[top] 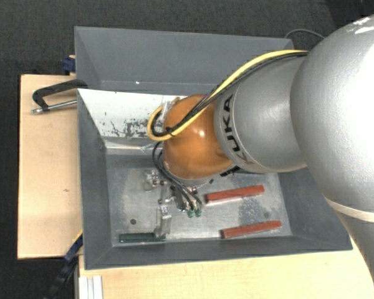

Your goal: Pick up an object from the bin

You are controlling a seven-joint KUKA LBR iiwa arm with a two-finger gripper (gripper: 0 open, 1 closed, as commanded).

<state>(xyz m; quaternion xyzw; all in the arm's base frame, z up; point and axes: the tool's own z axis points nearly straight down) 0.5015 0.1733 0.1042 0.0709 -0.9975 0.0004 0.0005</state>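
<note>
Three slim things on the bin (93,185) floor, camera view: dark green flat strip (137,237) at 7 o'clock along the near wall, upper red-brown stick (234,195) and lower red-brown stick (250,229) at 4 to 5 o'clock. Tool (163,222) low over the strip's right end; clenched or released, cannot tell. Judgement: strip looks light, stiff, thin and flat on metal, so it may skid; grip across its narrow width, near mid-length

A thin dark green bar (137,237) lies flat on the floor of the bin (121,192), along its front wall at the left. Two reddish-brown sticks lie flat at the right, almost parallel and apart: the farther stick (234,194) towards the middle, the nearer stick (250,229) close to the front wall.
</note>
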